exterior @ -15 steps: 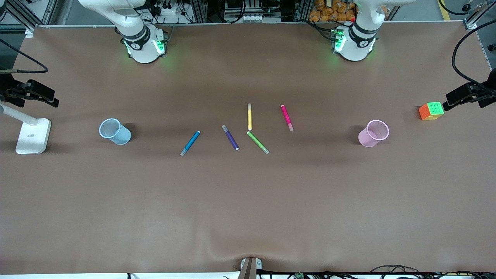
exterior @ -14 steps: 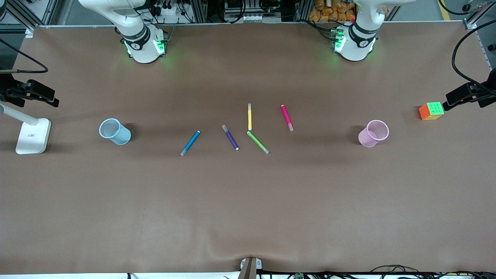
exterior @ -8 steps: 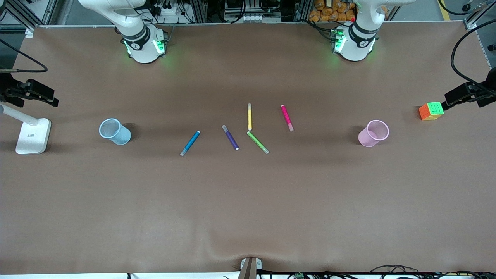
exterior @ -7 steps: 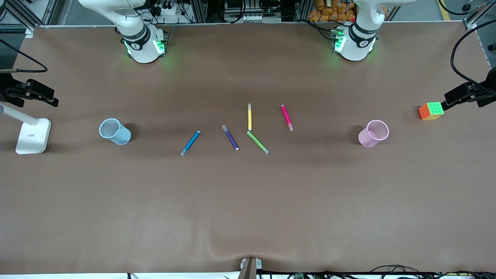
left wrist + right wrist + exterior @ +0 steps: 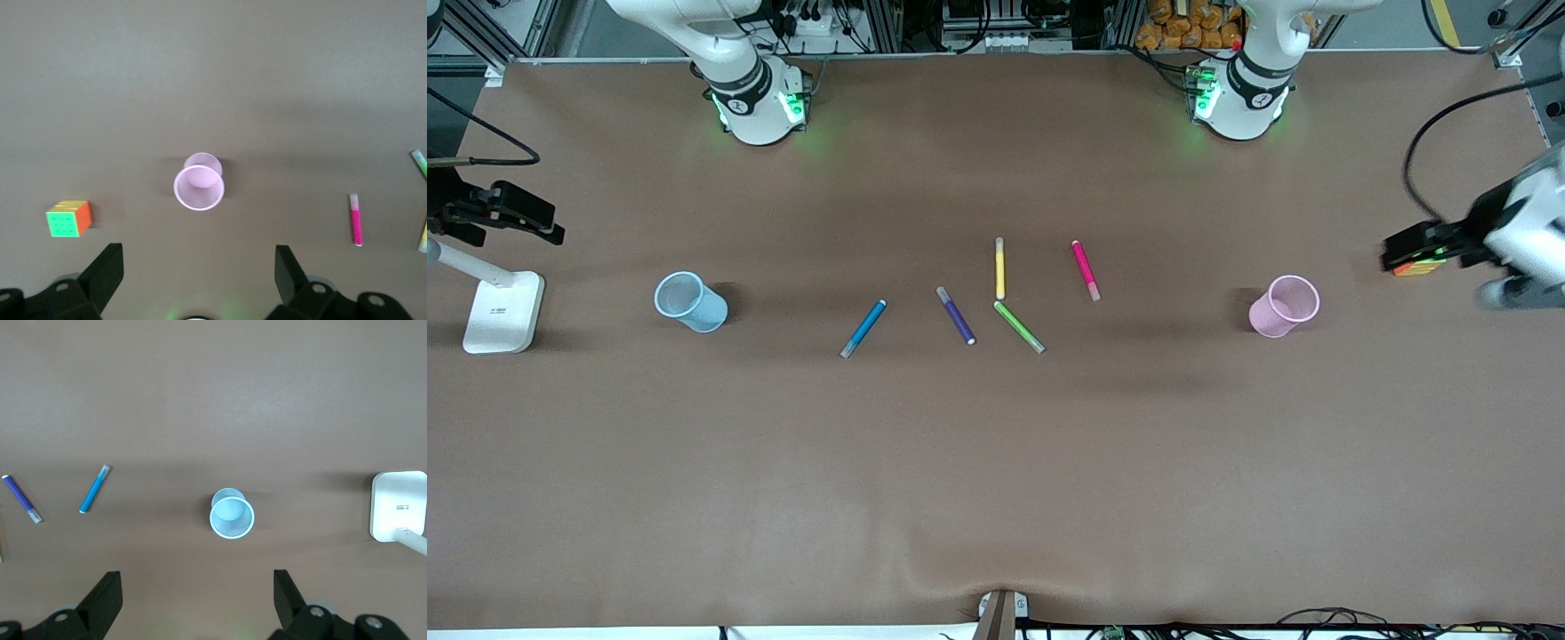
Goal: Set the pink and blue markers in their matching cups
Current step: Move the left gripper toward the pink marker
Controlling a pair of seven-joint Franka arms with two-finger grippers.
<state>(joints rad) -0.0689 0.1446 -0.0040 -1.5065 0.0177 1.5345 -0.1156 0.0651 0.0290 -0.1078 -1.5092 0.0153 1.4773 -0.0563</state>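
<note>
The pink marker (image 5: 1085, 269) lies at mid-table and shows in the left wrist view (image 5: 357, 220). The blue marker (image 5: 863, 328) lies nearer the right arm's end and shows in the right wrist view (image 5: 94, 489). The pale pink cup (image 5: 1283, 307) stands upright toward the left arm's end, also in the left wrist view (image 5: 199, 190). The pale blue cup (image 5: 690, 302) stands upright toward the right arm's end, also in the right wrist view (image 5: 232, 513). My left gripper (image 5: 1414, 247) (image 5: 199, 252) is open and empty, high over the table's end beside the pink cup. My right gripper (image 5: 534, 222) (image 5: 195, 577) is open and empty, high beside the blue cup.
A purple marker (image 5: 956, 316), a yellow marker (image 5: 1000, 268) and a green marker (image 5: 1019, 326) lie between the blue and pink markers. A colour cube (image 5: 68, 219) sits beside the pink cup, mostly covered by my left gripper in the front view. A white stand base (image 5: 503, 311) sits beside the blue cup.
My left gripper has swung in from the table's end and now covers the cube in the front view. The right arm, markers and cups have not moved.
</note>
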